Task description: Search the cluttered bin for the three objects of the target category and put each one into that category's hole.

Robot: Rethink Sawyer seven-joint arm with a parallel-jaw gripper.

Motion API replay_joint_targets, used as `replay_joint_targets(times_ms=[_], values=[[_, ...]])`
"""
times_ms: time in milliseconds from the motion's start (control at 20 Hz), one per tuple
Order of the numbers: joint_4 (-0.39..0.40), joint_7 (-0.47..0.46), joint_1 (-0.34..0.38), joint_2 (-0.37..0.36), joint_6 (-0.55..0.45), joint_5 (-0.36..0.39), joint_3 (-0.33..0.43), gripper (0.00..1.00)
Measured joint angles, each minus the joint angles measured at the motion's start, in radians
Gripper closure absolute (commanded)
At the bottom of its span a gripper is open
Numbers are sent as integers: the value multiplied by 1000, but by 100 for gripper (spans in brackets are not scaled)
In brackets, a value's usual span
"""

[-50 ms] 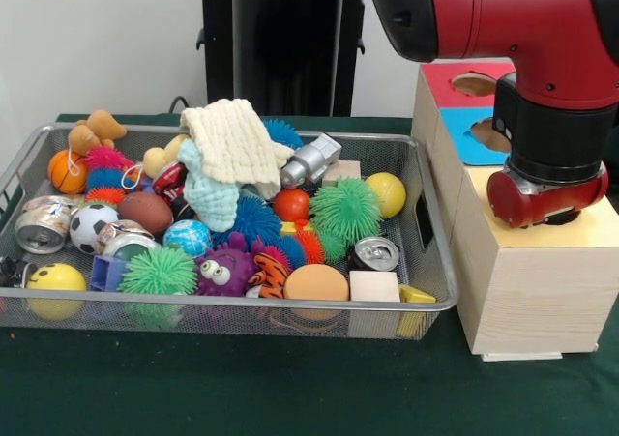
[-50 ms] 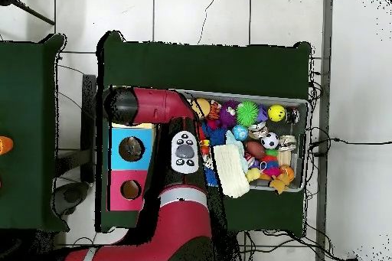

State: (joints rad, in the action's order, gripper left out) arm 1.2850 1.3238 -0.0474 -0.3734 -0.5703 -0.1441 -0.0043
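My gripper (image 1: 547,207) hangs at the end of the red arm, low over the yellow panel (image 1: 592,229) of the wooden sorting box (image 1: 527,291), right at that panel's hole. Its tip is hidden by the red wrist, and I see nothing held. In the overhead view the arm's head (image 2: 124,106) covers the same end of the box (image 2: 115,168). The wire bin (image 1: 232,306) to the left holds mixed toys: a green spiky ball (image 1: 345,209), a yellow ball (image 1: 388,193), a soccer ball (image 1: 89,225), a drink can (image 1: 375,253) and a wooden block (image 1: 373,286).
The box also has a red panel (image 1: 455,72) and a blue panel (image 1: 469,134), each with a hole. A cream cloth (image 1: 232,141) lies on top of the pile. A purple monster toy (image 1: 224,272) and a smiley ball (image 1: 55,279) sit at the bin's front.
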Motion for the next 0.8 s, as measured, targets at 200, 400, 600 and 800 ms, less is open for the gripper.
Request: replay_joint_targets(times_ms=[200,400,600,800], values=[[-5,0,0,2,-9,0,-1,0],[-5,0,0,2,-10,0,-1,0],[-4,0,3,1,-10,0,2,0],[14,0,24,-9,0,7,26,0]])
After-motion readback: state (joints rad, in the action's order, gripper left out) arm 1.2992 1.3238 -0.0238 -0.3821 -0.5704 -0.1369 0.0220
